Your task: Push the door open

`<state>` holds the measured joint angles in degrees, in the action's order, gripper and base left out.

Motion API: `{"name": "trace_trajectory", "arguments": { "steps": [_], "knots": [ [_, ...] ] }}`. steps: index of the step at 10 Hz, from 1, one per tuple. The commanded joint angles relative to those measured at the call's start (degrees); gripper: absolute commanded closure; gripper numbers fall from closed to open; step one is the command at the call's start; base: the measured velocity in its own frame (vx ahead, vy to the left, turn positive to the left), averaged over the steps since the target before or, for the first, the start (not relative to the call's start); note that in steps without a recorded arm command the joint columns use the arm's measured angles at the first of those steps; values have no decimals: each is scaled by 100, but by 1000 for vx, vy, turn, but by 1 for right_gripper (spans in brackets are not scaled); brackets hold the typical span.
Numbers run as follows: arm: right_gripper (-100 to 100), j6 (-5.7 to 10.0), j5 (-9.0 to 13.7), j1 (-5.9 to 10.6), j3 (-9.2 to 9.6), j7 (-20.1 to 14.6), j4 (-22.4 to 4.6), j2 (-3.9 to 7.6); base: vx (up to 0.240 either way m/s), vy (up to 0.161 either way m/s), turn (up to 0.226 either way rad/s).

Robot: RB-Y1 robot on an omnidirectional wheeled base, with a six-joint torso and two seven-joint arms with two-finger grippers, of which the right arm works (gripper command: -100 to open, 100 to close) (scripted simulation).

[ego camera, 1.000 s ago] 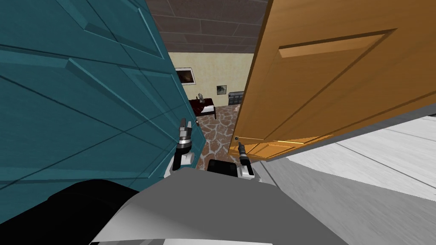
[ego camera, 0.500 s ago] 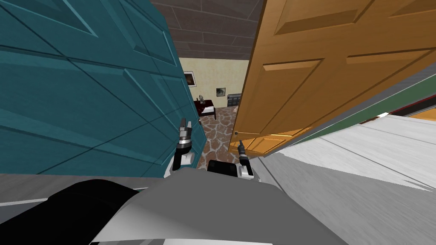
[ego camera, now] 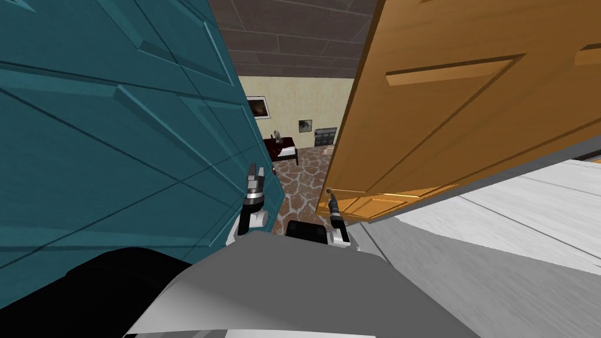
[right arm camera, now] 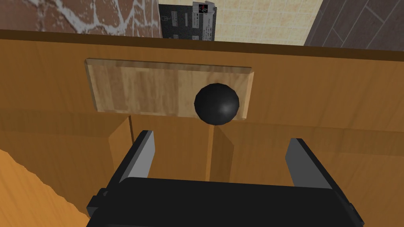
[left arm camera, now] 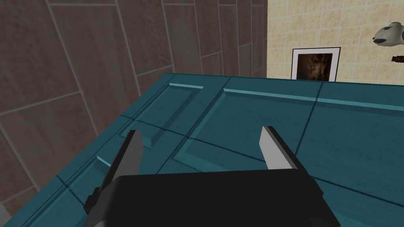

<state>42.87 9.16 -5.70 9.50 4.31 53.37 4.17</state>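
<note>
Change: my body has shifted a little since half a second ago, so the doors slid in the picture. The doors did not jump; I moved.
Gap: the slot between the two doors, in the middle of the head view, looks about as wide as it did then. I think the push has not won much more room yet.
Wood door [ego camera: 469,105]: orange-brown, fills the upper right of the head view, already swung part way open.
Right gripper [right arm camera: 221,136]: jaws wide apart, holding nothing, close to the wood door's face.
Knob [right arm camera: 216,103]: round and black, on a pale plate [right arm camera: 150,88], just past the right gripper and not touched.
Left gripper [left arm camera: 201,130]: jaws wide apart, holding nothing, lying along the teal door [ego camera: 117,146] that fills the left of the head view.
Arms: both sit at the same spots in the picture as before.
Beyond: stone floor [ego camera: 302,176] shows through the gap.
</note>
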Motion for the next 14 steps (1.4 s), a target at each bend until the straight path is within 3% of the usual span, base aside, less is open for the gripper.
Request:
{"name": "trace_trajectory", "arguments": {
  "steps": [1, 4, 5, 10, 14],
  "knots": [
    [-100, 32, 4, 20, -24, 8, -38, -12, 213, 40, 25],
    [-100, 54, 8, 38, -43, 12, -67, -34, 166, -10, 17],
    [100, 54, 8, 38, -43, 12, -67, -34, -18, 2, 2],
    [100, 54, 8, 38, -43, 12, -67, -34, -13, 0, 1],
    [100, 42, 82, 86, -264, 107, -127, 51, 146, 31, -36]
  ]
}}
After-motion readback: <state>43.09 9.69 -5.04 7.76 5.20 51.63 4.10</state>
